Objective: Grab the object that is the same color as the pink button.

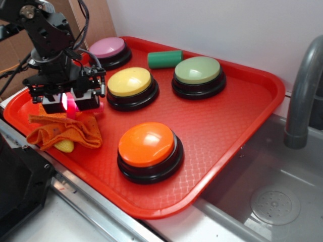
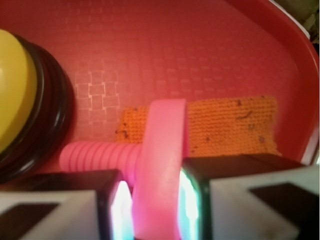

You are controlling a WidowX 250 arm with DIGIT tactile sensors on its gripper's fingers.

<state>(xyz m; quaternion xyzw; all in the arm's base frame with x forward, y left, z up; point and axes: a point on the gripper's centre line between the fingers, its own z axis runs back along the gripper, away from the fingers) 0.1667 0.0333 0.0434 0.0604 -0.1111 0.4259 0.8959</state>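
The bright pink toy piece (image 2: 159, 165) stands with its flat flared end between my fingers and its ribbed stem pointing left towards the yellow button (image 2: 15, 90). My gripper (image 2: 152, 210) is shut on that flared end, both pads against it. In the exterior view the gripper (image 1: 70, 105) is low over the left side of the red tray (image 1: 262, 96), with the pink piece (image 1: 71, 108) glowing between the fingers, just above the orange cloth (image 1: 65, 131). The pink button (image 1: 107, 48) sits at the tray's far left corner, behind the arm.
The yellow button (image 1: 129, 83) is just right of the gripper. An orange button (image 1: 147, 145), a green button (image 1: 197, 70) and a green cylinder (image 1: 165, 59) are on the tray. The orange cloth (image 2: 225, 125) lies under the piece. A faucet (image 1: 303, 85) and sink (image 1: 262, 196) are at the right.
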